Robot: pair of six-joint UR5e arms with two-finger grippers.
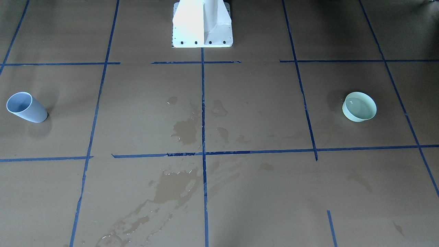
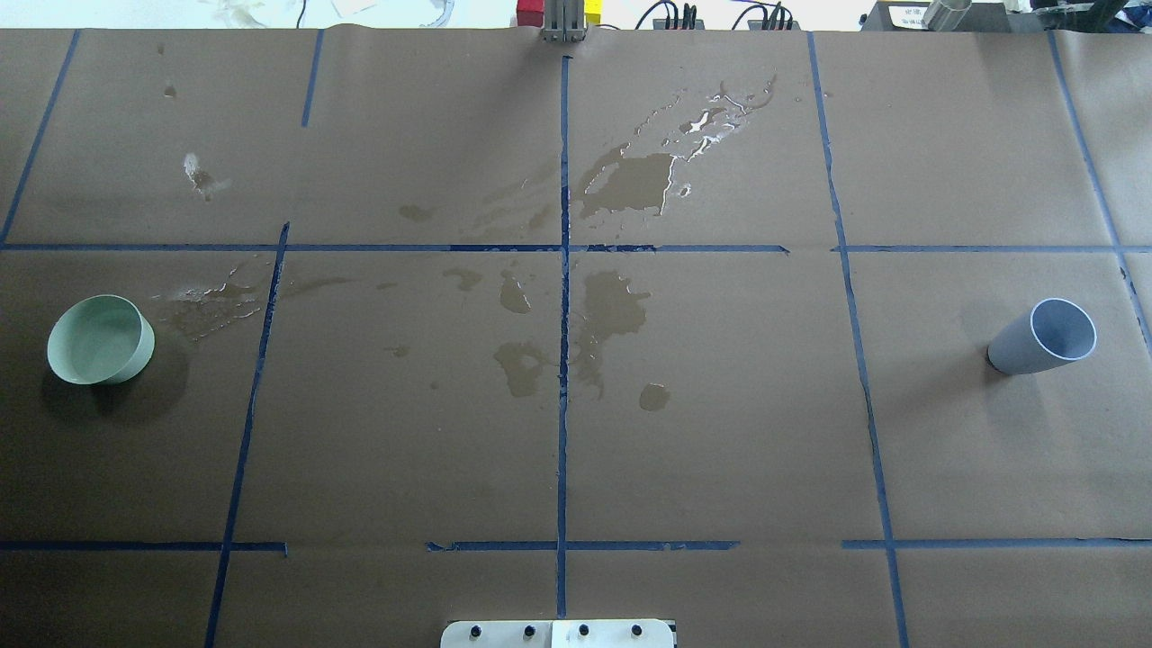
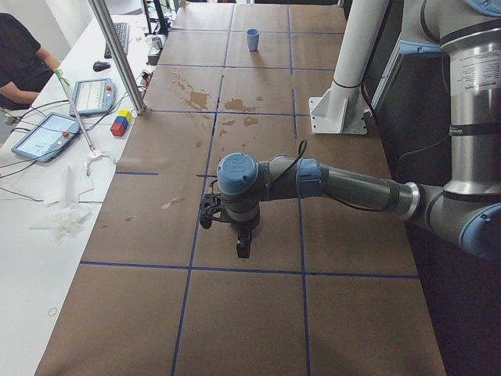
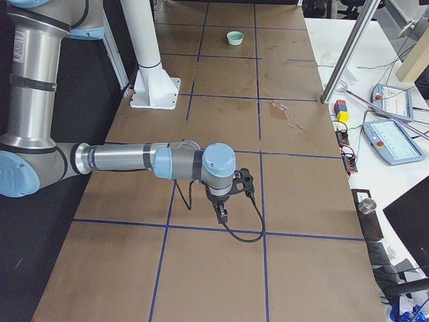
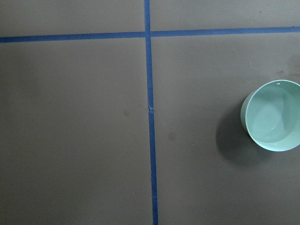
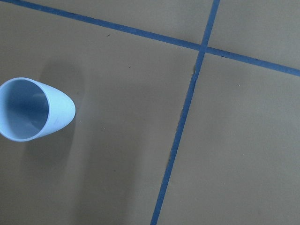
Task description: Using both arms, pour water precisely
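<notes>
A pale green bowl (image 1: 359, 106) stands on the brown table's left end (image 2: 99, 340) and shows at the right edge of the left wrist view (image 5: 273, 115). A little clear water (image 1: 360, 103) with a faint sheen seems to lie in it. A blue-grey cup (image 2: 1044, 337) stands at the right end (image 1: 26, 107) and at the left of the right wrist view (image 6: 33, 110); whether it holds water does not show. My left gripper (image 3: 243, 249) and right gripper (image 4: 221, 216) point down above the table. I cannot tell whether they are open or shut.
Dark wet smears (image 2: 621, 180) spread over the table's middle (image 1: 185, 132). The white pedestal (image 1: 202, 24) stands at the robot's edge. Blue tape lines (image 2: 563, 360) grid the table. An operator (image 3: 19, 59), tablets and a metal pole (image 3: 117, 55) are on the far side.
</notes>
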